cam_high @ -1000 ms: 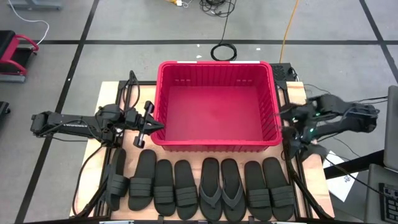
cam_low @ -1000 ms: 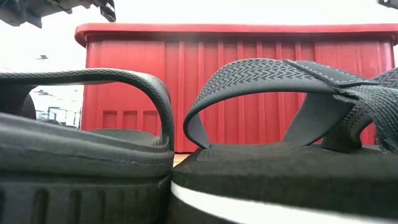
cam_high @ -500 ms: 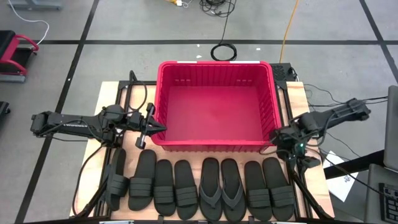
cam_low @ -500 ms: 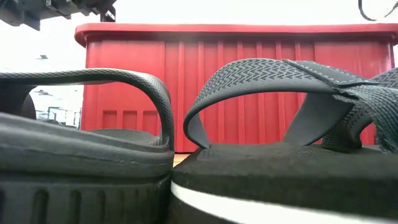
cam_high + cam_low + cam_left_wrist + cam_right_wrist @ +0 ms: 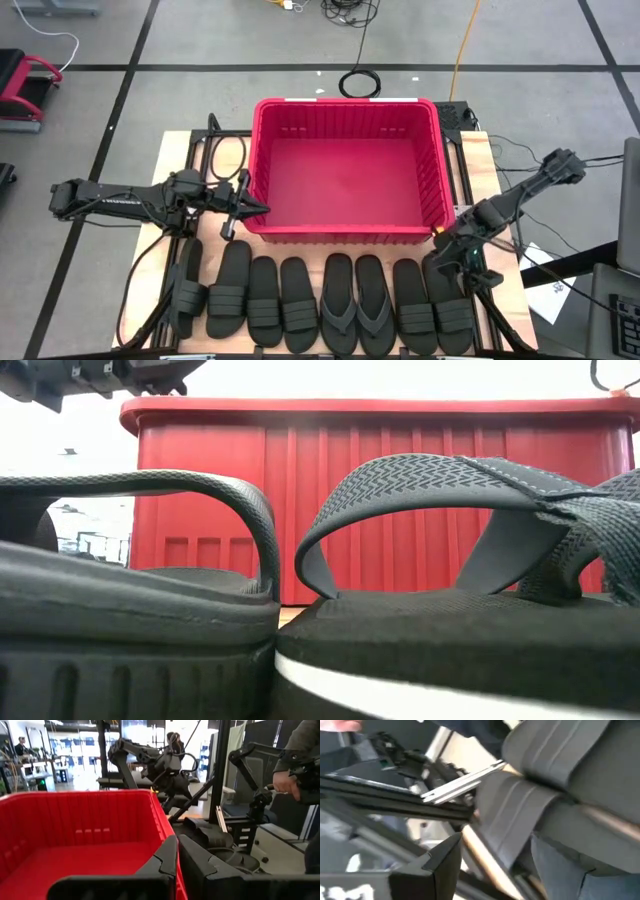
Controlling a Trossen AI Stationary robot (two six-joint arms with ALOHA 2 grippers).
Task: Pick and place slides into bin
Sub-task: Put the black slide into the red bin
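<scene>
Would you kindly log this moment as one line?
left gripper: shut, beside bin | right gripper: open, over rightmost slide | bin: empty

My wooden table (image 5: 172, 150) carries the red bin (image 5: 348, 233) across its far half, while a row of black slides (image 5: 327, 304) lies side by side along the near edge, one slide at far left tipped on its side.

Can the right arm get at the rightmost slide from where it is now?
Probably yes: the right tool is open just above the rightmost slide, with nothing between them; the bin sits clear behind.
</scene>
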